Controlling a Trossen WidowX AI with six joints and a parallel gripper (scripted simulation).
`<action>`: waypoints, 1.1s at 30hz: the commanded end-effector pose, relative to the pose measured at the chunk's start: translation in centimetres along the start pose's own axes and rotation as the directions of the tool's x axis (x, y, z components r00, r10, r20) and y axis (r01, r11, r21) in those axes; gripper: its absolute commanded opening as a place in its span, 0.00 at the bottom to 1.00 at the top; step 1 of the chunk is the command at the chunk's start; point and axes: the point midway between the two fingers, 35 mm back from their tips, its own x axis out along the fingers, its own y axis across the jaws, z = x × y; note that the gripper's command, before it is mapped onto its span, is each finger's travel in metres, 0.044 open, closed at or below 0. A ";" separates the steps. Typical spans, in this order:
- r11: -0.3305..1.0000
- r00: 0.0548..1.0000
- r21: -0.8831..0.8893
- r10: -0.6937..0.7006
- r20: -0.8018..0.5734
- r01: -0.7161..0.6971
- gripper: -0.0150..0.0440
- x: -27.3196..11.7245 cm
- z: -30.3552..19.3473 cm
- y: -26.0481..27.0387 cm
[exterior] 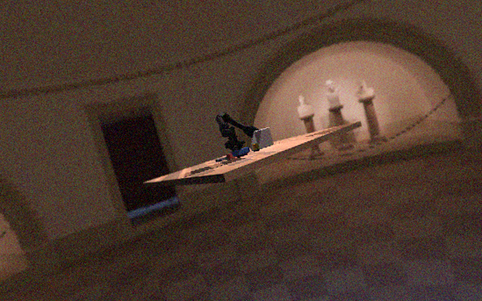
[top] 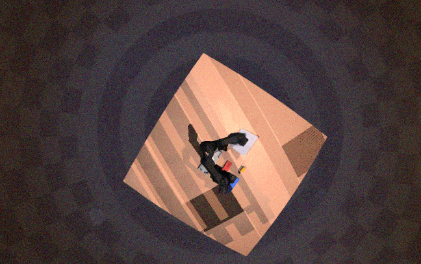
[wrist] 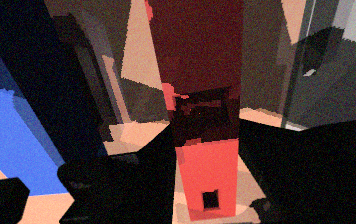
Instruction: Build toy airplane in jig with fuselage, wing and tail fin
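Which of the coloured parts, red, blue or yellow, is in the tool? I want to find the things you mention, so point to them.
The red block (top: 227, 166) (wrist: 209, 175): it alone sits between the tool's fingers, with a small square hole near one end.
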 end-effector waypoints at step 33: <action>1.000 1.000 -0.008 0.007 0.003 -0.007 0.25 -9.6 0.6 0.4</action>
